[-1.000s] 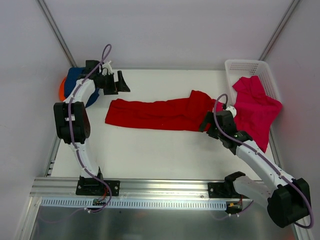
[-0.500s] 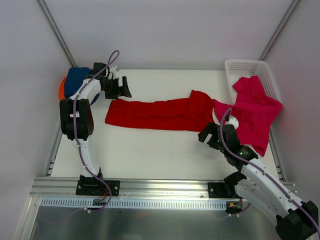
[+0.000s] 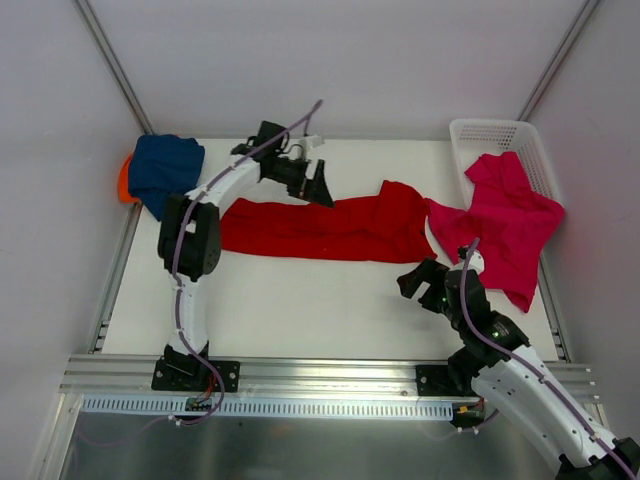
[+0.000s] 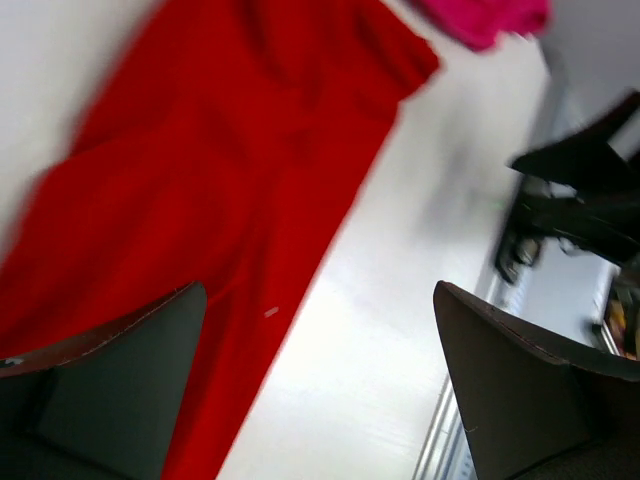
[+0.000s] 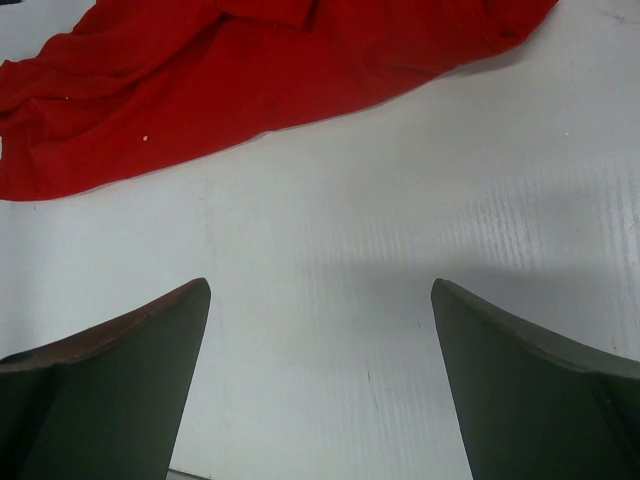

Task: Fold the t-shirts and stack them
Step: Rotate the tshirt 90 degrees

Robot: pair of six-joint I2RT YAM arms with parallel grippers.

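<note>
four t-shirts: red (image 3: pixel 320 228), pink (image 3: pixel 510 225), navy (image 3: pixel 165 168), orange (image 3: pixel 123 181); left fingers (image 4: pixel 105 395) and right fingers (image 5: pixel 105 385) spread

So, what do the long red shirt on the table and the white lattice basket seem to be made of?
The long red t-shirt looks like soft matte cloth: it lies limp, with wrinkles and folds. The white lattice basket is probably rigid moulded plastic: it has a straight rim and a regular open grid.

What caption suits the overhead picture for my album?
Left gripper and right gripper, both open, hover near a red t-shirt; a pink t-shirt drapes from the white basket.
</note>
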